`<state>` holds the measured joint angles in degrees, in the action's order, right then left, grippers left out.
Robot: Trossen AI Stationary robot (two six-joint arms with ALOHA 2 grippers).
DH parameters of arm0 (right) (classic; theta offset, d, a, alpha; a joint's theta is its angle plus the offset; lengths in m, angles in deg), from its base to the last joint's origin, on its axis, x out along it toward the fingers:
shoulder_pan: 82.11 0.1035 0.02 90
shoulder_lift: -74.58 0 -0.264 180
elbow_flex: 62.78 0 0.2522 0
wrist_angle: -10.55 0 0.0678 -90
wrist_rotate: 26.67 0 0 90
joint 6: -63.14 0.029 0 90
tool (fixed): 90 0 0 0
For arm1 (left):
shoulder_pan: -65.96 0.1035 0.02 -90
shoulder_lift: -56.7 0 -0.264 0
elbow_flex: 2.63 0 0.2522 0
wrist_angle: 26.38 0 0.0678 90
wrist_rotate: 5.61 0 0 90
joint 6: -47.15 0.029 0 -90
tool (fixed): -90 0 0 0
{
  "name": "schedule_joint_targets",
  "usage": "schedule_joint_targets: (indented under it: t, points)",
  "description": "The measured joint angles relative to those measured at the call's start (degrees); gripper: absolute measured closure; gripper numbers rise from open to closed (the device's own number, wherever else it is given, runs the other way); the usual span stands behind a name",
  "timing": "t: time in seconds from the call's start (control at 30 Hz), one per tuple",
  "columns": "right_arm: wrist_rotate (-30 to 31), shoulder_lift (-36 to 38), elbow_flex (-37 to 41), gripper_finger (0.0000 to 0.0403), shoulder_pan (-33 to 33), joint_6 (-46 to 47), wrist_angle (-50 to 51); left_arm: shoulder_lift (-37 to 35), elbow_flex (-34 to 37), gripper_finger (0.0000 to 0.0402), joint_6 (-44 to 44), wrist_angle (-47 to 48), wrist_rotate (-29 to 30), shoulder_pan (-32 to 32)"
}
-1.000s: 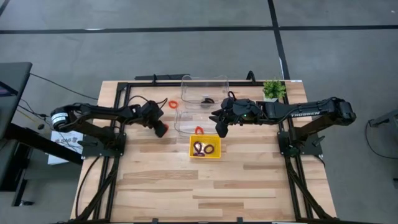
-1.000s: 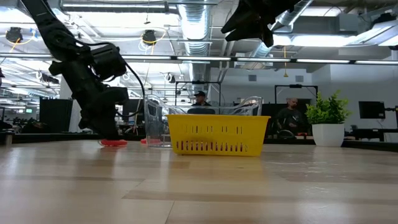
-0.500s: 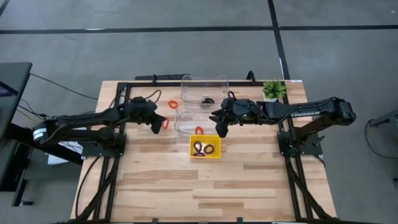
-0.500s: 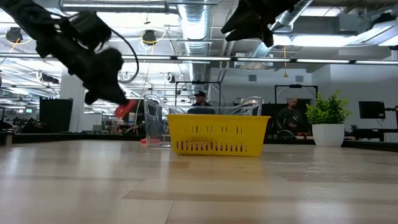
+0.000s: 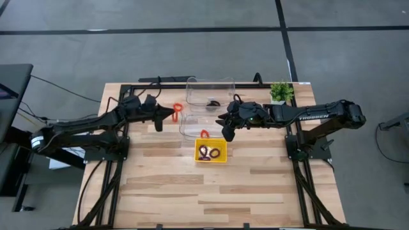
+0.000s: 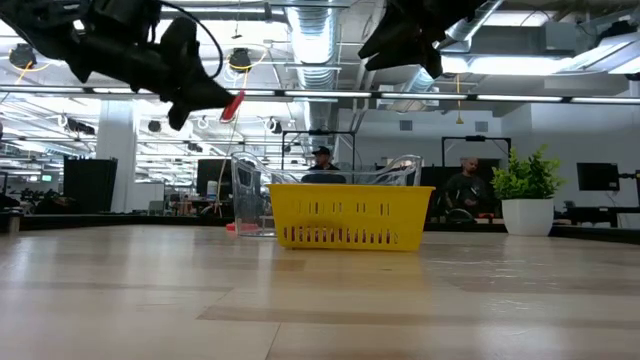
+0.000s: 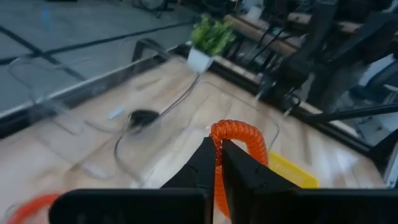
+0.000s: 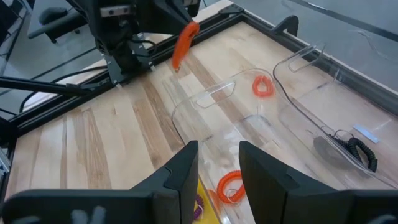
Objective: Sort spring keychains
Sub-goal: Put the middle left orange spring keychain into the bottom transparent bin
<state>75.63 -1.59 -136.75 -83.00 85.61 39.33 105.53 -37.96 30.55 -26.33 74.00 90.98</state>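
My left gripper [image 5: 169,115] is shut on an orange spring keychain [image 7: 237,134], high over the table left of the two clear bins. A second orange keychain [image 8: 262,86] lies flat on the wood beside the near clear bin [image 5: 195,124], and a third [image 8: 230,185] lies inside that bin. A black keychain [image 8: 358,153] lies in the far clear bin [image 5: 209,91]. Purple keychains [image 5: 210,153] lie in the yellow tray [image 5: 222,158]. My right gripper [image 5: 225,131] hangs open above the near bin's right end, with nothing between its fingers. My left gripper pinches the orange keychain's near part [image 7: 217,163] between its two fingers. The fingers lie almost level and point toward the bins. The coil's loop [image 6: 232,105] sticks out past the fingertips, tilted, lifted well clear of the table.
A small potted plant [image 5: 279,92] stands at the far right corner. Black frame rails [image 5: 121,121] run along the table's left, right and far sides. The near half of the wooden table [image 5: 204,191] is bare.
My left gripper has risen from the table toward the far edge and tipped from pointing steeply down to almost level. The orange keychain has come up with it and is lifted clear of the wood. My right gripper has kept still.
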Motion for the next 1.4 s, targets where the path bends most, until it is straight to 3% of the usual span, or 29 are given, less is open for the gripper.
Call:
schedule_joint_targets:
  t: [0.3,0.63,0.87,1.4]
  points:
    - [0.1,0.0,0.0,0.0296,0.0,-0.4,1.2,6.6,-1.1,0.0388,0.0,-5.4,-0.4,0.0]
    - [0.1,0.0,0.0,0.0296,-0.2,-2.0,1.8,20.0,-11.8,0.0388,4.4,-5.7,-4.7,-0.5]
    - [0.3,2.3,0.0,0.0296,-1.9,-2.0,8.6,28.5,-18.8,0.0387,6.2,-5.6,-7.4,-0.2]
    - [3.5,8.0,0.0,0.0296,-7.7,-10.3,20.2,40.4,-31.4,0.0387,6.3,-5.4,-9.6,2.1]
